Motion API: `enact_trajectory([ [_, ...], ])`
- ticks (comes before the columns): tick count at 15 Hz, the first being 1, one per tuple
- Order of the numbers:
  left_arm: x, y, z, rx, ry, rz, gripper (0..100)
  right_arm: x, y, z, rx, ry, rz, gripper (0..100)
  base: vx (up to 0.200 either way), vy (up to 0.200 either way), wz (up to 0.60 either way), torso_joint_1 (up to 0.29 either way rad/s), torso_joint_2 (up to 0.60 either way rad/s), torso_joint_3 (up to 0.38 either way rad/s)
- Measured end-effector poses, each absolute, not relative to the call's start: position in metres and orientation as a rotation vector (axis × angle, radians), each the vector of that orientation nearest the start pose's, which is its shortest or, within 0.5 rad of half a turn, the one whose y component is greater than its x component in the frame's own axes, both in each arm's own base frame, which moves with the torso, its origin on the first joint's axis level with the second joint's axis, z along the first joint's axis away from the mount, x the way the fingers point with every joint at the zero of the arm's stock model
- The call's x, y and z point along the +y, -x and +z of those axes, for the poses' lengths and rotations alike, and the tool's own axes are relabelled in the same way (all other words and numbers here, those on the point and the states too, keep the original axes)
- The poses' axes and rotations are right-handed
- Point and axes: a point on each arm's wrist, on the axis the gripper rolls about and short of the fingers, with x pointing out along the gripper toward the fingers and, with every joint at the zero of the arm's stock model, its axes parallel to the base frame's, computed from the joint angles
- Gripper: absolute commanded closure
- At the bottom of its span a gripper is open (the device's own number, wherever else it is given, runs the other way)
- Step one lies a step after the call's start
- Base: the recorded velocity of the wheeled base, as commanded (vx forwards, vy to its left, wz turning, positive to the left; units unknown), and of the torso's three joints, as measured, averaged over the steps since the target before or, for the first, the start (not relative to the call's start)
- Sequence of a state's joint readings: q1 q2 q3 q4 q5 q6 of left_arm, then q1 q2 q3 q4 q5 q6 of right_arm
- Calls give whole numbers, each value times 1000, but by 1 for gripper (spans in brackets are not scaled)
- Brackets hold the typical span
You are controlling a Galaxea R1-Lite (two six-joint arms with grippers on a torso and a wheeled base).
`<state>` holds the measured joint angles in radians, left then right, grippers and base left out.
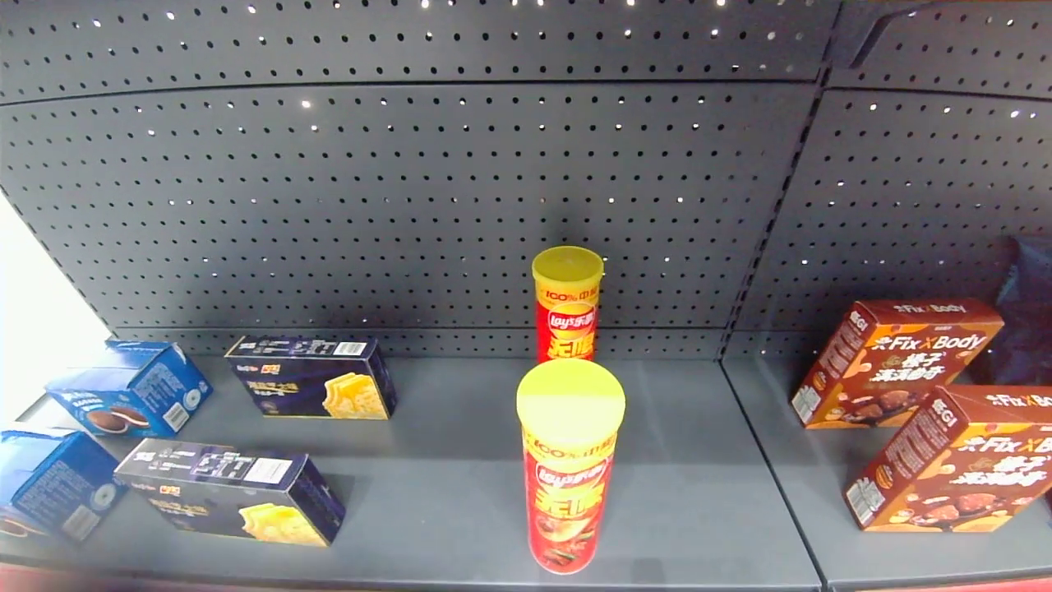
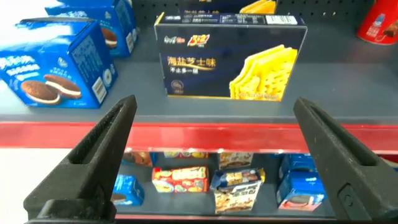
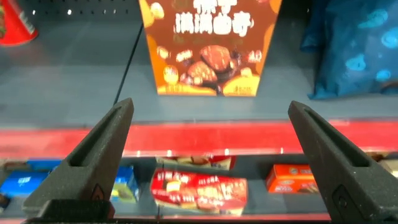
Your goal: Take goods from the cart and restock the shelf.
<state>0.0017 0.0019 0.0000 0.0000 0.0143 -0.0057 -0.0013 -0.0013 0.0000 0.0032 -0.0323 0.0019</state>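
Left gripper [image 2: 211, 165] hangs wide open and empty just before the red front lip [image 2: 205, 134] of the shelf [image 1: 460, 485], facing a dark blue cracker box [image 2: 230, 59]. Right gripper [image 3: 211, 165] is equally wide and empty, facing a brown snack box [image 3: 208, 43] beside a blue bag [image 3: 354, 46].

The front chip can [image 1: 569, 464] stands tall near the shelf edge, so an arm bringing stock in could well topple it.

Count on the shelf: two chip cans, two cracker boxes, two blue cookie boxes [image 1: 131, 386], two brown snack boxes, one blue bag.

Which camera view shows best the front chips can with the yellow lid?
The head view: the front chips can stands whole, lid to base. Each wrist view cuts it to a red edge piece, probably its lower body.
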Motion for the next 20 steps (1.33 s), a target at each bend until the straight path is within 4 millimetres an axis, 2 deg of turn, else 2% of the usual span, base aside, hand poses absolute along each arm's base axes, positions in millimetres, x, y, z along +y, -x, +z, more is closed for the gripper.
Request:
enact_trajectory([
  [10,0,23,76,1,6,17,0,-1,23,75,2,-2,-34,0,0,0,0,0,0,0],
  [12,0,23,76,1,7,17,0,-1,23,75,2,-2,-34,0,0,200,0,2,2,5],
  [19,0,23,75,1,6,16,0,-1,23,75,2,-2,-34,0,0,0,0,0,0,0],
  [20,0,23,75,1,6,17,0,-1,23,75,2,-2,-34,0,0,0,-600,7,-7,7],
])
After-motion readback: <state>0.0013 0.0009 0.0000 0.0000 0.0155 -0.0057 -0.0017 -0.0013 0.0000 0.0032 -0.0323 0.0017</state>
